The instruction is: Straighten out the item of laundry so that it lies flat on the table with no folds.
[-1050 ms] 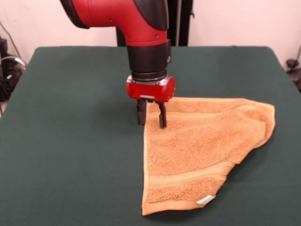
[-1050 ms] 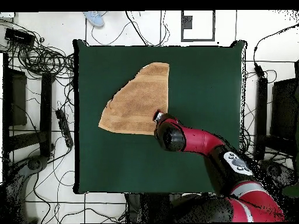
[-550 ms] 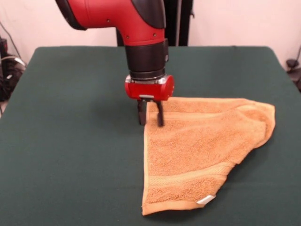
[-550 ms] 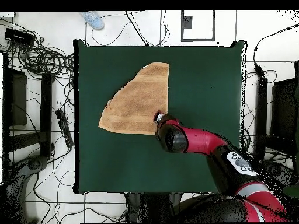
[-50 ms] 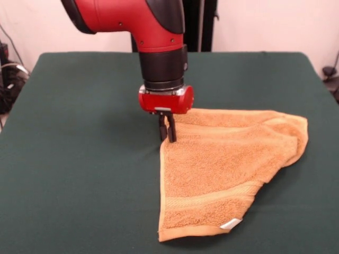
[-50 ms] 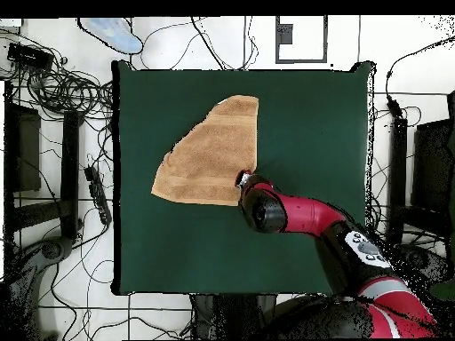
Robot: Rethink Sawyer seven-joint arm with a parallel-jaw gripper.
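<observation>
The item of laundry (image 5: 222,169), an orange-tan terry towel with border bands and a white tag (image 5: 231,224), lies folded into a rough triangle on the green table (image 5: 79,159). Its right side is doubled over along a diagonal fold. My gripper (image 5: 167,136) stands at the towel's far left corner, shut on that corner, with the fingertips pinching the cloth close to the table. In the overhead view the towel (image 6: 209,155) lies left of centre on the table (image 6: 311,115), and the arm's wrist covers the gripper (image 6: 243,180) at the towel's lower right corner.
Cables (image 6: 62,89) and stands (image 6: 71,169) surround the table on the floor. A person's shoe (image 6: 111,34) shows beyond the table's top left edge in the overhead view.
The fingers have closed together on the towel's corner. The towel's left edge has shifted slightly left with the gripper.
</observation>
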